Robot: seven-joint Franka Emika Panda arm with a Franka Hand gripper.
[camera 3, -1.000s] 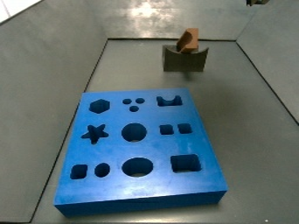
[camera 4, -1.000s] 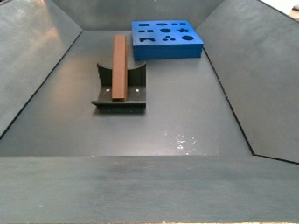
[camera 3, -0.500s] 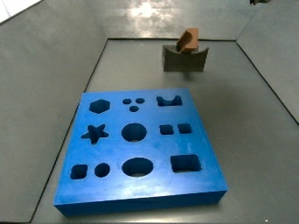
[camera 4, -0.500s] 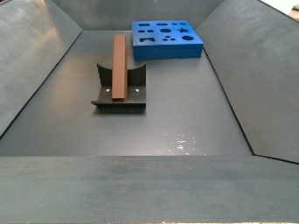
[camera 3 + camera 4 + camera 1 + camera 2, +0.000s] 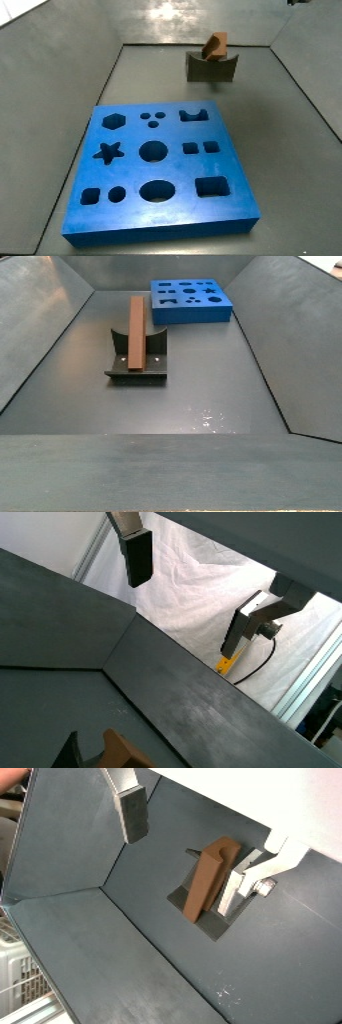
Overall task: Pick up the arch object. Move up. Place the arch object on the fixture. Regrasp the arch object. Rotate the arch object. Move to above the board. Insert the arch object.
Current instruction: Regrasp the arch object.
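The arch object (image 5: 215, 45) is a long brown bar lying in the scoop of the dark fixture (image 5: 211, 68), seen lengthwise in the opposite side view as the arch object (image 5: 138, 331) on the fixture (image 5: 135, 368). The blue board (image 5: 160, 170) with its cut-outs lies flat on the floor, apart from them. My gripper (image 5: 185, 853) is open, high above the arch object (image 5: 210, 878), and touches nothing. Nothing is between its fingers in both wrist views; the gripper (image 5: 191, 597) shows against white cloth. Only a bit of the gripper shows, at the top right edge of one side view.
Grey sloping walls enclose the bin floor (image 5: 201, 406) on all sides. The board (image 5: 191, 301) sits near the far wall in that side view. A white cloth (image 5: 201, 582) hangs beyond the bin, with a yellow-tipped stand (image 5: 227, 664) beside it.
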